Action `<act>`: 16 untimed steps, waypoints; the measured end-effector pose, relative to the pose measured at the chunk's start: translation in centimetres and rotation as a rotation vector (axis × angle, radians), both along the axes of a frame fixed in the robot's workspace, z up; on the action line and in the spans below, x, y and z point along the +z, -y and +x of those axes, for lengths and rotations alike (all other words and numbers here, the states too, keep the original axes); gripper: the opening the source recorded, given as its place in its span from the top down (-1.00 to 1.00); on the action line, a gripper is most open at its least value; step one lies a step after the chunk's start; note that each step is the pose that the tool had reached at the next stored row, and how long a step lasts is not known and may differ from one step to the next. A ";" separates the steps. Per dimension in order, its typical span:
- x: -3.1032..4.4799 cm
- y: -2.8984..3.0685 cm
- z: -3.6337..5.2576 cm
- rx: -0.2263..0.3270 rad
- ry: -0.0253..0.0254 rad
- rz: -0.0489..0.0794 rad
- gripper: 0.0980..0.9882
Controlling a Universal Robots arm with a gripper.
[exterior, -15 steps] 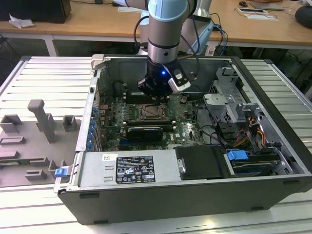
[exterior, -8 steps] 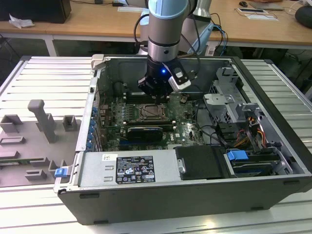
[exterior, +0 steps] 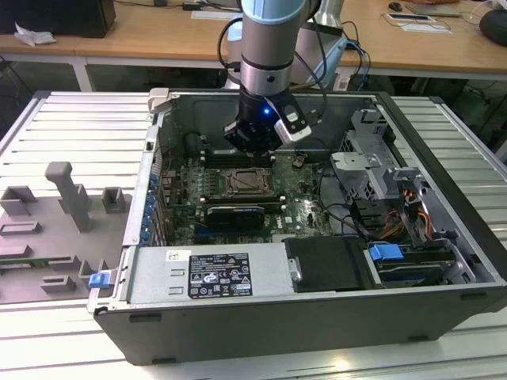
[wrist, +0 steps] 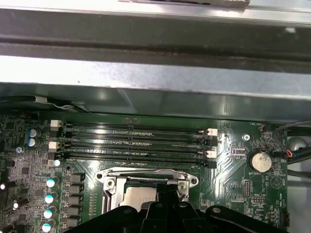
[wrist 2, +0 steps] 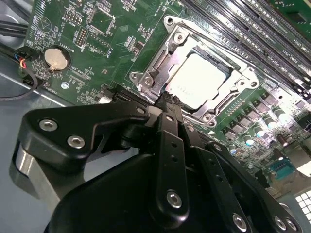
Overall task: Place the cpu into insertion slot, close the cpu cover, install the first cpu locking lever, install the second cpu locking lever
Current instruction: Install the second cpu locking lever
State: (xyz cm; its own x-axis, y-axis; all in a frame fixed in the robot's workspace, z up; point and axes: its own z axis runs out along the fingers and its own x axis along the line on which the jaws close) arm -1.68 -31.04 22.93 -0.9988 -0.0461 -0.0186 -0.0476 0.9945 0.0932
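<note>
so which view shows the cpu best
The second wrist view: the cpu lies flat in the insertion slot, its pale top almost wholly visible. In the first wrist view the gripper hides part of the chip. In the exterior view the socket is too small to tell the chip apart.

Cpu seen seated flat in insertion slot, pale metal top exposed. Cpu cover seen lowered around chip as silvery frame. Black pincer positioned just over socket's near edge, fingertips pressed together, nothing held. Green circuit board seen around socket; round coin battery mounted well apart; long dark memory slots ranged beyond socket.
</note>
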 end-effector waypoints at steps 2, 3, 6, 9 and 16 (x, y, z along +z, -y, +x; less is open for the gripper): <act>0.00 0.09 0.00 0.000 -0.0001 0.000 0.98; 0.00 0.18 0.00 0.000 0.0000 0.000 0.98; 0.00 0.49 0.00 0.000 0.0000 0.000 0.98; 0.00 0.72 0.00 0.000 0.0000 0.000 0.98; 0.09 0.79 0.00 0.000 -0.0001 0.000 0.98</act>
State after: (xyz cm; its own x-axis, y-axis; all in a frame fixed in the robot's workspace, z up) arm -1.68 -31.83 23.02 -0.9988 -0.0461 -0.0185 -0.0476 0.9945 0.0928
